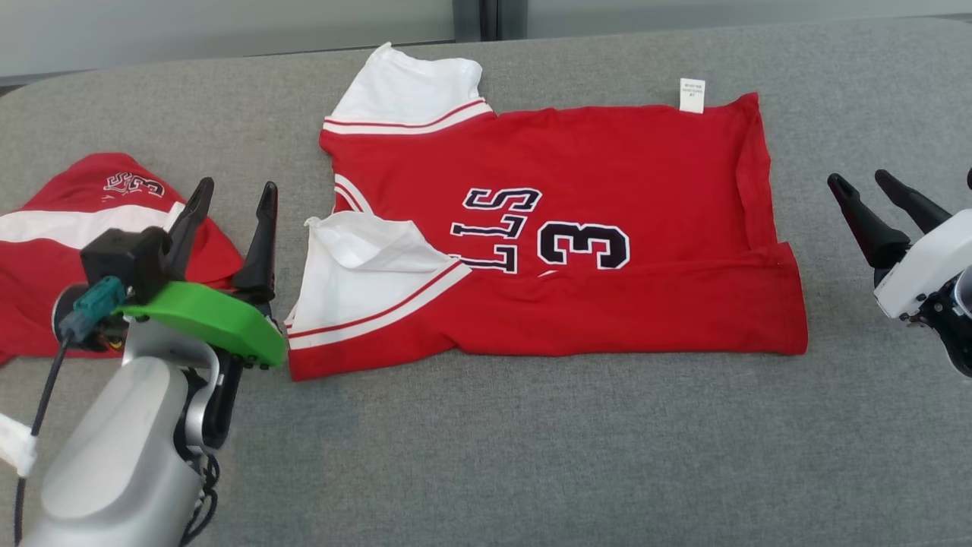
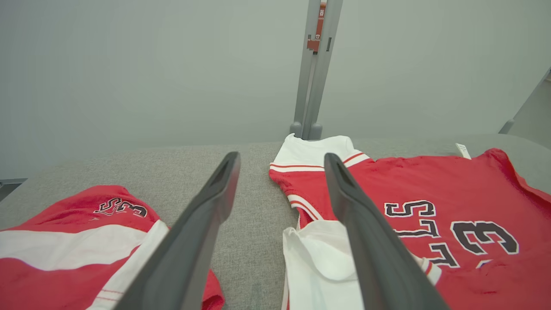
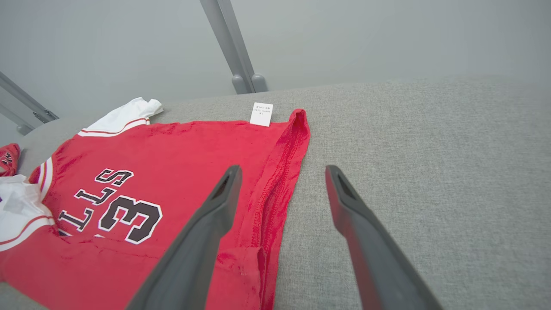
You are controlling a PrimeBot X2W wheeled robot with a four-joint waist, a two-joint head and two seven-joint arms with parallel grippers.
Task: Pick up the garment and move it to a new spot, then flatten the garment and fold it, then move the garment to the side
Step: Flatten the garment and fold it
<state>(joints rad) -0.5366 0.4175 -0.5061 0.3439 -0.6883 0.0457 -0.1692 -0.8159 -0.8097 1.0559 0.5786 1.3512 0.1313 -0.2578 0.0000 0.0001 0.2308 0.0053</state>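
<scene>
Left gripper (image 1: 237, 187): fingers spread wide with nothing between them. It hovers over the table (image 1: 531, 456), between the jersey (image 1: 607, 304) and a second garment (image 1: 38, 296), red and white, on its left.
Right gripper (image 1: 859, 178): also wide and empty, off the jersey's right-hand hem (image 1: 753, 175) and apart from the cloth.
Both grippers: if one side closes sooner or lifts higher than the other, the body would likely skew and wrinkle.
Jersey: lies spread across the middle of the table, number up, sleeves towards the left gripper and hem towards the right.
Near long edge (image 1: 607, 334): looks doubled over along its length. Risk: a pinch that catches only the top layer would peel that fold open rather than carry it.
Near sleeve (image 1: 364, 266): white and rumpled, its cuff gaping just beside the left gripper's fingers. Risk: a finger slides into the opening, snags, and drags the shoulder out of line.
Second garment: close on the left gripper's other side. Risk: a low sweep that way catches it — both pieces then move together.
Far sleeve (image 1: 402, 87): sticks out past the far edge of the body. Folding across it would probably leave a lump.
Tag (image 1: 692, 95): pokes out at the far edge, towards the table's back. Risk: pushing the cloth further that way could slide it off.
</scene>
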